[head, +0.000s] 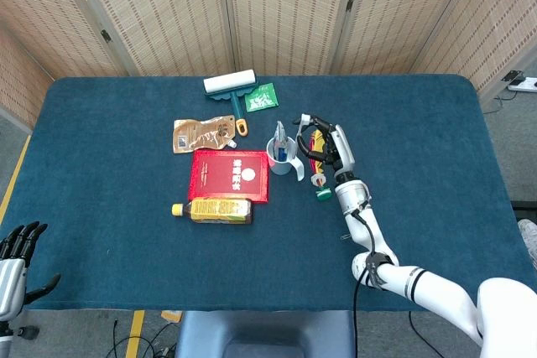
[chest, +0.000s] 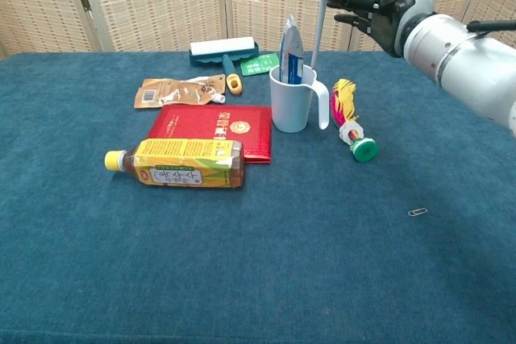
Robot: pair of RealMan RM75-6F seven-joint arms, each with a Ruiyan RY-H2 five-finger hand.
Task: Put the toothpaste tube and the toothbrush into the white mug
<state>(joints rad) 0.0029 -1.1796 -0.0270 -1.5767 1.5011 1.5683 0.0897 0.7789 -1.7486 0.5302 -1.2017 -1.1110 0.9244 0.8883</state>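
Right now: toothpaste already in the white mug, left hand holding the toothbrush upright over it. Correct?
One thing is wrong: it is the right hand, not the left, that holds the toothbrush upright over the white mug. The chest view shows it. The left hand sits idle at the table's near corner in the head view. The toothpaste tube is in the mug, as you say.

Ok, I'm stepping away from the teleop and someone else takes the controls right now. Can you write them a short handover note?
Right hand: raised beside the white mug, holding the toothbrush upright, its lower end at the mug's rim.
Left hand: over the near left table corner, holding nothing, fingers apart.
Done: toothpaste tube stands in the mug.
Left: lower the toothbrush fully into the mug, let go and draw the hand back.
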